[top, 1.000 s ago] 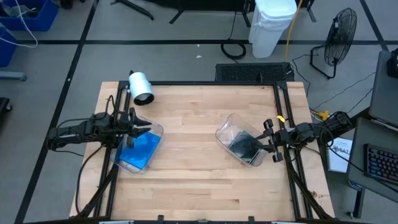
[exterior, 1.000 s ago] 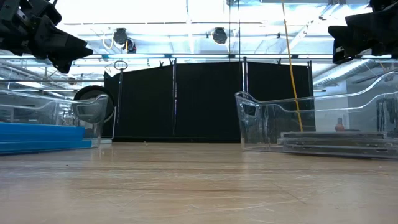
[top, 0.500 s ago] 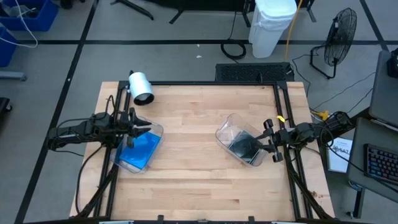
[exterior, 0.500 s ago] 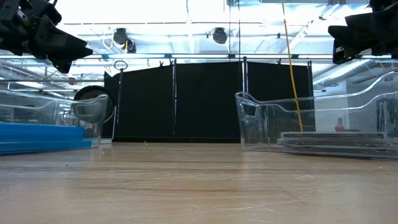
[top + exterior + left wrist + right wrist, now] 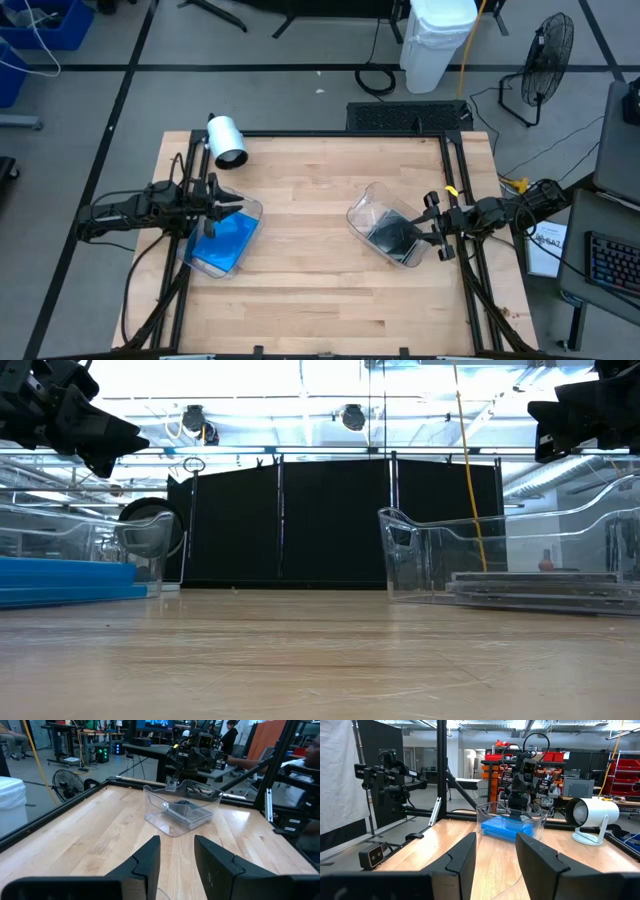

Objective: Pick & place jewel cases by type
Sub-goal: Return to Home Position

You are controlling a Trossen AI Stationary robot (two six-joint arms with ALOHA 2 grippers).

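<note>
Bright blue jewel cases (image 5: 225, 241) lie stacked flat in a clear tub (image 5: 247, 212) on the table's left; they also show in the low view (image 5: 65, 580) and in the right wrist view (image 5: 506, 827). Dark grey jewel cases (image 5: 393, 236) lie stacked in a second clear tub (image 5: 362, 212) on the right, seen too in the left wrist view (image 5: 186, 812). My left gripper (image 5: 236, 210) hovers open above the blue tub's far end. My right gripper (image 5: 425, 232) hovers open at the grey tub's right edge. Both hold nothing.
A white cylindrical lamp (image 5: 227, 140) stands near the table's far left corner. Black rails (image 5: 455, 170) frame the table's edges. Bare wood (image 5: 305, 230) lies between the two tubs and along the near side. A person (image 5: 231, 732) shows in the room beyond.
</note>
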